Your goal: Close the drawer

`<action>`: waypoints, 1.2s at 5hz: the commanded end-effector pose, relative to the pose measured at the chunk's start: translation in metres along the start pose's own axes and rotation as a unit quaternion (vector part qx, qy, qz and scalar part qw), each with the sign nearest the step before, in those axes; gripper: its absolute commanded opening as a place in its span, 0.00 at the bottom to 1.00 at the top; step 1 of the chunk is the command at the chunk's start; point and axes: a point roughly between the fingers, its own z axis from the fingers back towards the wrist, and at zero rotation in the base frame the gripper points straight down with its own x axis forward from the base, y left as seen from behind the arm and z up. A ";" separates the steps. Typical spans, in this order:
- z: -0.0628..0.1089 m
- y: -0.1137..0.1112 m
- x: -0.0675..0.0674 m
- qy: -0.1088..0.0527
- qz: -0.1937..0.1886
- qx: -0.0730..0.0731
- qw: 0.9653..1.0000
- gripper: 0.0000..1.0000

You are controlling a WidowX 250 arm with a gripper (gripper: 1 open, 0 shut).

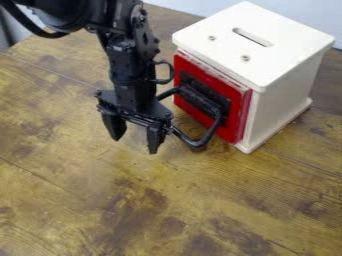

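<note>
White housing (pixel 278 60) on the wooden surface (pixel 80 190), slot uppermost. Red drawer (pixel 230 103) sits in its front, apparently flush; closing judged essentially complete. Black arm (pixel 123 45) stands upright beside the front, near the wire handle (pixel 198 128), presumably so its side can push the drawer in. Pincer (pixel 135 137) points down, fingers apart, nothing between them. Obscured: arm-to-handle contact, unclear among dark parts; arm's upper end, cut off by the frame; drawer interior, hidden.
</note>
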 end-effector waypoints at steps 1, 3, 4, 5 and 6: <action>0.021 0.011 0.012 -0.031 -0.002 0.002 1.000 1.00; 0.024 0.020 0.012 -0.031 -0.014 0.002 0.999 1.00; 0.026 0.016 0.012 -0.034 -0.015 0.003 0.999 1.00; 0.027 0.013 0.012 -0.036 -0.014 0.005 0.999 1.00; 0.024 0.004 0.012 -0.038 -0.039 0.003 0.999 1.00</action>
